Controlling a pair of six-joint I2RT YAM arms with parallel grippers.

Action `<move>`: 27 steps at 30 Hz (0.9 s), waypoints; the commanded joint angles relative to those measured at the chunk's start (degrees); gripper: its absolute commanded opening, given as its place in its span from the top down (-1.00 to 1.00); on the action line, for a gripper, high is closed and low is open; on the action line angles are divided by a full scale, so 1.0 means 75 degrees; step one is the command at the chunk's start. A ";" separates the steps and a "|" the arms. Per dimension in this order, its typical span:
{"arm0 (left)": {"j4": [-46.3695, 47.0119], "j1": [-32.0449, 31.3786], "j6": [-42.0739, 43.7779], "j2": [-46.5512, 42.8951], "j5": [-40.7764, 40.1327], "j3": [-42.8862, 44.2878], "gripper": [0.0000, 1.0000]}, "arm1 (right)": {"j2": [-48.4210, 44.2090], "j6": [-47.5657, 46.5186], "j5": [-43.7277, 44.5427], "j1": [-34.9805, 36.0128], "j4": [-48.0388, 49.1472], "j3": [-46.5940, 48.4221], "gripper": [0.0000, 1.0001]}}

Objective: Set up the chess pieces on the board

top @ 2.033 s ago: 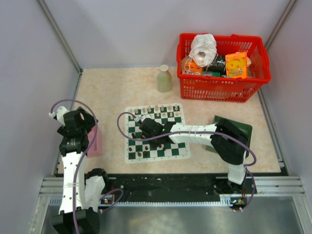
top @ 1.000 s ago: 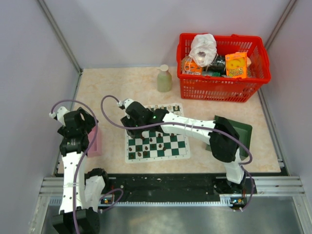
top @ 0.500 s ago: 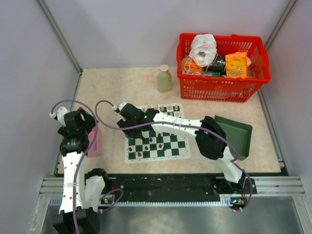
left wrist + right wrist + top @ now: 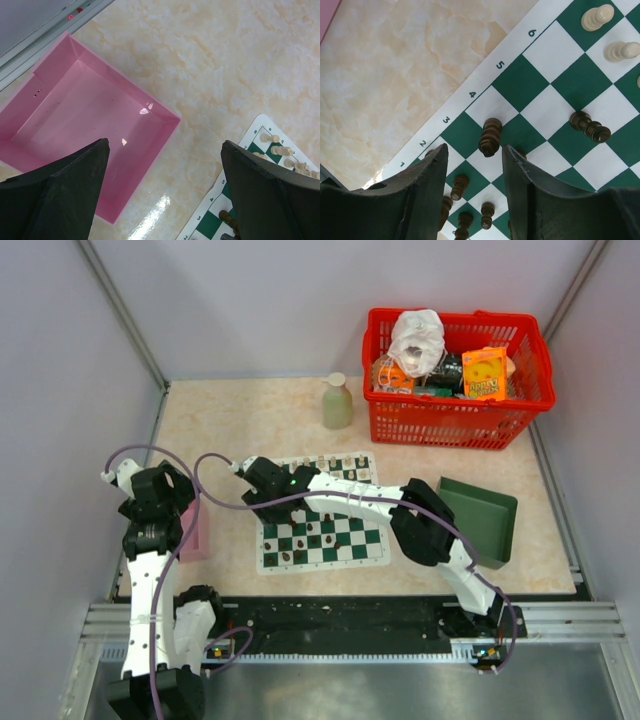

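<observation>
Right pincer: your right gripper (image 4: 474,159) is hovering low over the left edge of the board (image 4: 536,54). Its jaws are standing partway apart and are clamping nothing.
Nearest piece: a dark piece (image 4: 490,136) is standing just ahead of the gap, near the border numbers 3 and 4. In the wrist view it appears clear of both fingertips, though you cannot be sure of that from this angle.
Other dark pieces: a second dark piece (image 4: 590,126) is sitting further in toward mid-board. A cluster of dark pieces (image 4: 457,186) is showing below and between the fingers, near the numbers 1 and 2.
Cream pieces: two cream pieces (image 4: 597,16) are standing on the far squares, well apart from the pincer.
Left pincer: your left gripper (image 4: 164,146) is hanging above the edge of the pink tray (image 4: 95,115), left of the board. Its jaws are spread wide and are holding nothing.
Surroundings: a green tray (image 4: 480,520) is lying on the table (image 4: 230,430) to the right of the board. A red basket (image 4: 455,380) and a bottle (image 4: 337,402) are sitting at the far side.
</observation>
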 commanded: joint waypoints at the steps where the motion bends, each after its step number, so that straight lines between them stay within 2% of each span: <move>1: 0.0359 0.0054 -0.0031 0.0034 -0.0009 0.0045 -0.97 | 0.0109 -0.0103 0.0027 0.0079 0.0071 0.0441 0.10; 4: 0.0359 0.0054 -0.0019 0.0034 -0.0021 0.0046 -0.97 | 0.0156 -0.0103 0.0027 0.0079 0.0059 0.0476 0.16; 27: 0.0359 0.0054 -0.0007 0.0023 -0.0056 -0.0013 -0.97 | 0.0262 -0.0114 0.0402 0.0079 0.0024 0.0558 0.24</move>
